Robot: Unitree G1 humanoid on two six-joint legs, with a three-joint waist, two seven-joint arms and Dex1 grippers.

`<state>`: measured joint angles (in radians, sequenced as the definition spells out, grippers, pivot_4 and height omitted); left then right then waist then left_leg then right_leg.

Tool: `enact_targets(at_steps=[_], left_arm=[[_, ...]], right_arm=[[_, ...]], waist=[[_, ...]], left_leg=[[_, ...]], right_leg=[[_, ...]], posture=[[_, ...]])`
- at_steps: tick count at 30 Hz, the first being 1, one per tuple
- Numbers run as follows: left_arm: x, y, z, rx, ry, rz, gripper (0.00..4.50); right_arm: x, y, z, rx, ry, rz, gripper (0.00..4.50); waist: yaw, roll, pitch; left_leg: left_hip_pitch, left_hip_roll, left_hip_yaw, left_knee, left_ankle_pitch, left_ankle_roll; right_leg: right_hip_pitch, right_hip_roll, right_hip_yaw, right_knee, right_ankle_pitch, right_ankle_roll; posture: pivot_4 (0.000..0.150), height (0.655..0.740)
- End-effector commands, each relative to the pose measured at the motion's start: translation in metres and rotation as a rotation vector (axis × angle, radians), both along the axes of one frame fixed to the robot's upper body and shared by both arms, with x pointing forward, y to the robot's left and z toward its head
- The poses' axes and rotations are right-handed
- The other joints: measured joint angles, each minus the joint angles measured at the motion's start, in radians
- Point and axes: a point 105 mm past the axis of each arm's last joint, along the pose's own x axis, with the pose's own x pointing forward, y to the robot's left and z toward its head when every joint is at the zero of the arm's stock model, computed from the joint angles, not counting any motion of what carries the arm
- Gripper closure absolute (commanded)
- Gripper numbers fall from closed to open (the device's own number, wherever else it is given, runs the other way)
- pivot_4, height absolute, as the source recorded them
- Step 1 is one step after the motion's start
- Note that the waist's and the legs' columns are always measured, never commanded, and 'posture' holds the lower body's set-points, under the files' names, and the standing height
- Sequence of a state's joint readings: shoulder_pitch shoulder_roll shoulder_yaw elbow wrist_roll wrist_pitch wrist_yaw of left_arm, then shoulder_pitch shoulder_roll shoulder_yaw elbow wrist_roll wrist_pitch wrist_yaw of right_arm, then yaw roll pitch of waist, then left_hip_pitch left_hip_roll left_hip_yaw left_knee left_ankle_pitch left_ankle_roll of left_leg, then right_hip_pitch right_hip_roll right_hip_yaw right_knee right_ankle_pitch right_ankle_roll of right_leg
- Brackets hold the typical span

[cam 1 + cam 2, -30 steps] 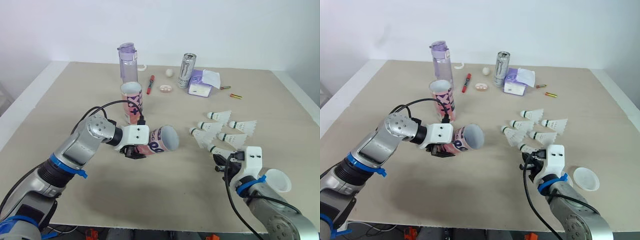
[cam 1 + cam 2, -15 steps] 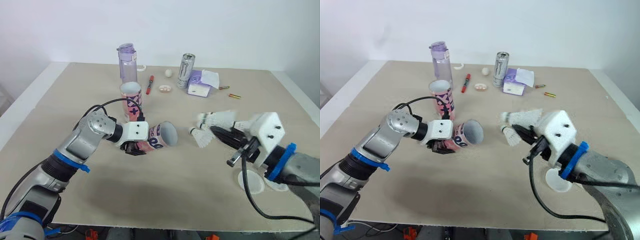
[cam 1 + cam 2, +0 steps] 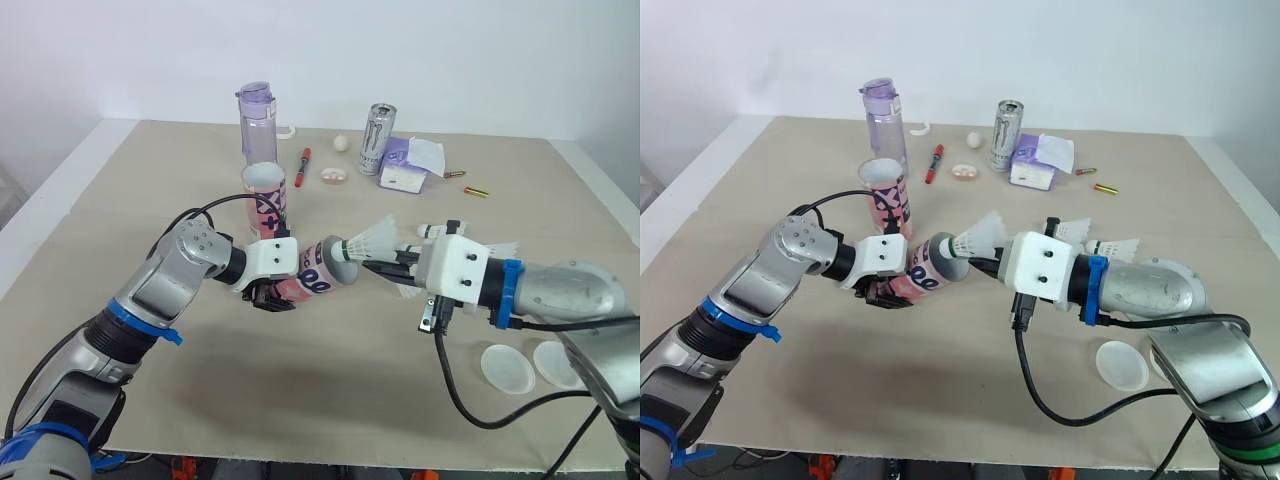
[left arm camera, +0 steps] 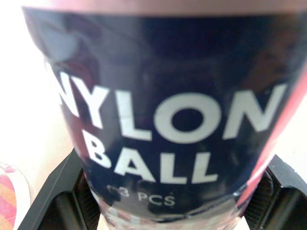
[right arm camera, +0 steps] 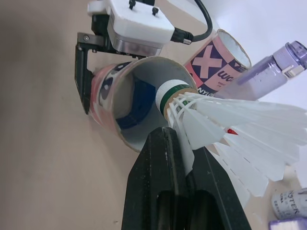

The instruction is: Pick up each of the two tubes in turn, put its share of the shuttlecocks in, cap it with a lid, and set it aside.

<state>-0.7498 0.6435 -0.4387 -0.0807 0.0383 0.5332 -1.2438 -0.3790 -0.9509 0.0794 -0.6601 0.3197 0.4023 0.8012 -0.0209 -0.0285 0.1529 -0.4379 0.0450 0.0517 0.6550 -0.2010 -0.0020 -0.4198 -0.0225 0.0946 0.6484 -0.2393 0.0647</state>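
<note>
A pink and blue tube lies tilted above the table, its open mouth facing right, with my left gripper shut on its body. The left wrist view has its "NYLON BALL" label between the fingers. My right gripper is shut on a white shuttlecock, whose green-banded cork sits at the tube's mouth. A second tube stands upright behind. Other shuttlecocks lie on the table, partly hidden behind my right gripper. Two white lids lie at the front right.
At the back of the table stand a purple bottle, a drink can and a tissue pack. A red marker, a white ball and small bits lie near them. A cable hangs under my right gripper.
My right gripper rose from the table with a shuttlecock and swung left, bringing its cork to the tube's mouth. The left gripper with the tube has hardly moved.
</note>
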Motion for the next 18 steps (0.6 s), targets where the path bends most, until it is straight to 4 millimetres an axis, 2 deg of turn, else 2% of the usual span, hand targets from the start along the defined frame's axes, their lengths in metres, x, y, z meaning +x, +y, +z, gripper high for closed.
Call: enact_targets(at_steps=[1,4,6,8,11,13,14,15,18], left_arm=[[-0.006,0.000,-0.008,0.016,0.029,0.000,1.13],[-0.007,0.000,-0.010,0.016,0.032,0.007,1.13],[-0.007,0.001,-0.010,0.016,0.032,0.011,1.13],[-0.007,0.002,-0.010,0.017,0.032,0.014,1.13],[-0.006,0.003,-0.010,0.017,0.030,0.020,1.13],[-0.005,0.003,-0.010,0.017,0.029,0.022,1.13],[-0.005,0.003,-0.011,0.018,0.029,0.024,1.13],[-0.004,0.003,-0.011,0.019,0.029,0.025,1.13],[-0.004,0.004,-0.011,0.022,0.027,0.025,1.13]], right_arm=[[0.001,0.006,0.002,-0.043,-0.053,0.053,4.39],[0.001,0.011,0.004,-0.069,-0.071,0.095,3.59],[0.000,0.013,0.006,-0.067,-0.075,0.106,2.73],[-0.001,0.013,0.010,-0.042,-0.072,0.108,2.21],[-0.001,0.005,0.016,0.185,0.044,0.019,1.04],[0.003,-0.008,0.011,0.358,0.148,-0.097,0.38],[0.005,-0.019,0.003,0.471,0.214,-0.184,0.38],[0.006,-0.030,-0.008,0.551,0.275,-0.280,0.17],[0.006,-0.051,-0.035,0.665,0.376,-0.483,0.17]], waist=[[0.000,0.000,0.000],[0.000,0.000,0.000],[0.000,0.000,0.000],[0.000,0.000,0.000],[0.000,0.000,0.000],[0.000,0.000,0.000],[0.001,-0.001,-0.001],[0.005,-0.004,-0.003],[0.002,0.000,-0.002]], left_leg=[[0.000,0.000,0.000,0.000,0.000,0.000],[0.000,0.000,0.000,0.000,0.000,0.000],[0.000,0.000,0.000,0.000,0.000,0.000],[0.000,0.000,0.000,0.000,0.000,0.000],[0.000,0.000,0.000,0.000,0.000,0.000],[0.000,0.000,0.000,0.000,0.000,0.000],[0.000,0.000,0.000,0.000,0.000,0.000],[0.000,0.001,-0.001,0.000,0.000,0.000],[0.000,0.000,-0.002,-0.001,-0.001,-0.001]], right_leg=[[0.000,0.000,0.000,0.000,0.000,0.000],[0.000,0.000,0.000,0.000,0.000,0.000],[0.000,0.000,0.000,0.000,0.000,0.000],[0.000,0.000,0.000,0.001,0.000,0.000],[0.000,0.000,0.000,0.001,0.000,0.000],[0.000,0.000,0.000,0.001,0.000,-0.001],[0.000,0.000,0.000,0.001,0.000,-0.001],[0.001,0.000,-0.002,0.002,0.004,-0.002],[0.002,0.000,-0.003,0.002,0.002,-0.005]], posture=[[0.150,0.7400],[0.150,0.7400],[0.150,0.7400],[0.150,0.7400],[0.150,0.7400],[0.150,0.7400],[0.150,0.7400],[0.150,0.7400],[0.150,0.7400]])
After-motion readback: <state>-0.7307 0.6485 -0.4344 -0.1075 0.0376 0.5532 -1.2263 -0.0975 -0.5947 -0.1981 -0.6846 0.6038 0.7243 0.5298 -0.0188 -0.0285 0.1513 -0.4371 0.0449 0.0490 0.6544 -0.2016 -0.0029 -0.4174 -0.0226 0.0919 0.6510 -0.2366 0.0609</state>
